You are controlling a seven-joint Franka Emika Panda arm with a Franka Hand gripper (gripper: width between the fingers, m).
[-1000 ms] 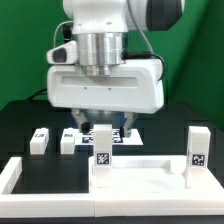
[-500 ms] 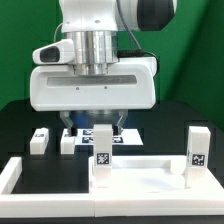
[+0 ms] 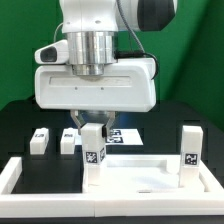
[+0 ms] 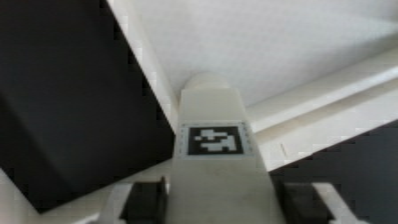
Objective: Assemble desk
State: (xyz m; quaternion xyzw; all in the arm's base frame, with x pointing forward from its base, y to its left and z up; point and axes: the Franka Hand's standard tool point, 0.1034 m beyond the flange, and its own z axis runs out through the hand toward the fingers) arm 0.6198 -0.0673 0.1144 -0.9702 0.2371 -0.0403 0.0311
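Observation:
The white desk top [image 3: 150, 172] lies upside down at the front with two tagged legs standing on it, a left leg [image 3: 93, 152] and a right leg [image 3: 188, 150]. My gripper [image 3: 93, 128] comes straight down over the left leg, with a finger on either side of its upper end. In the wrist view the same leg [image 4: 217, 125] runs between my two dark fingers [image 4: 151, 203], which press against its sides, and the desk top [image 4: 302, 60] lies beyond. Two loose legs [image 3: 39, 140] [image 3: 68, 141] stand on the black table at the exterior view's left.
The marker board [image 3: 127, 136] lies flat behind my gripper. A long low white border frame [image 3: 12, 178] runs along the front and the exterior view's left. The arm's wide white body hides part of the table's back edge.
My gripper has closed on the left leg. The desk top with both legs has shifted toward the exterior view's left.

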